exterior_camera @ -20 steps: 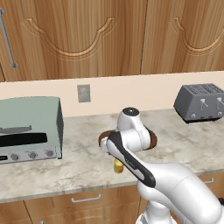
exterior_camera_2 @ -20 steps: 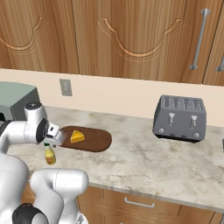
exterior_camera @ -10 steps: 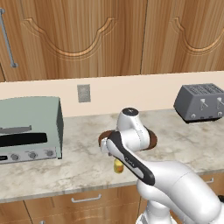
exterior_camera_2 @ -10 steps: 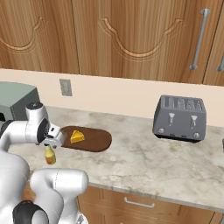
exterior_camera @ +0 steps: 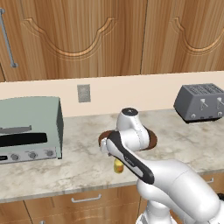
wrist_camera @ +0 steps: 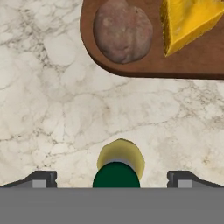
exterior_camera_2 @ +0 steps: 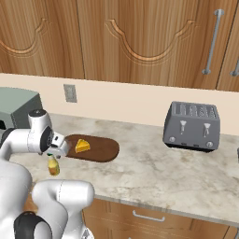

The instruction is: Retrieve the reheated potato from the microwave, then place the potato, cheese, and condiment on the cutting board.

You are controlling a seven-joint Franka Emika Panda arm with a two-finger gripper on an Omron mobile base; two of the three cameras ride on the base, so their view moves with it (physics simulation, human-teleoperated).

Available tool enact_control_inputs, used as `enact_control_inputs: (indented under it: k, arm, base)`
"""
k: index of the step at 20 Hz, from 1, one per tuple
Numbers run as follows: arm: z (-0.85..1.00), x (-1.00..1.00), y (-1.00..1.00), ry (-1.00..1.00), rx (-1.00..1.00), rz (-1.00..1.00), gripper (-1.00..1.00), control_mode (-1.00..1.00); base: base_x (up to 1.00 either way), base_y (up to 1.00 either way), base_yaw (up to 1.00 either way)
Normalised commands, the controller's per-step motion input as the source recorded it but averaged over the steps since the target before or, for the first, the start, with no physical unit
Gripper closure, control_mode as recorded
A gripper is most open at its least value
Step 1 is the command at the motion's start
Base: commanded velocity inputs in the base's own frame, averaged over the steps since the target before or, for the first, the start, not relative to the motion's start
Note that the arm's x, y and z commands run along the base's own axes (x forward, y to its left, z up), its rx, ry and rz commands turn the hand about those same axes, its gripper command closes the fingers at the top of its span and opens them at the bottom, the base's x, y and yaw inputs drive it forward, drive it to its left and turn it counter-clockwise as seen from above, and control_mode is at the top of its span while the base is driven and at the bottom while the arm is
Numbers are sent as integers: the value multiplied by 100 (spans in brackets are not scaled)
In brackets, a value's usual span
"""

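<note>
The condiment [wrist_camera: 118, 162], a yellow bottle with a dark green cap, stands upright on the marble counter directly below my gripper [wrist_camera: 113, 178]. The gripper is open, with one fingertip [wrist_camera: 43, 178] on each side of the cap and not touching it. Just beyond the bottle lies the dark-brown cutting board [wrist_camera: 175, 61], with the brown potato [wrist_camera: 123, 31] and the yellow-orange cheese [wrist_camera: 188, 19] side by side on it. In the right base view the hand [exterior_camera_2: 57, 145] hovers over the condiment [exterior_camera_2: 53, 165], at the left end of the cutting board [exterior_camera_2: 100, 149] beside the cheese [exterior_camera_2: 82, 145]. The microwave is out of view.
A pale grey-green toaster oven [exterior_camera: 28, 129] stands on the counter to the left. A grey toaster [exterior_camera_2: 191, 125] sits at the back right. A wall outlet [exterior_camera: 83, 93] is behind the board, and wooden cabinets hang above. Bare marble counter [exterior_camera_2: 154, 172] lies between board and toaster.
</note>
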Motion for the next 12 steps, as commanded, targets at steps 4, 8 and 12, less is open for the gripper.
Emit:
enact_control_inputs:
  k: [4,8,12]
  arm:
    - [-4,0,0,0,0,0,-100,-100]
    - [-5,0,-1,0,0,0,-100,-100]
    - [-1,0,-2,0,0,0,-100,-100]
  base:
    - [0,0,0]
    - [0,0,0]
    - [0,0,0]
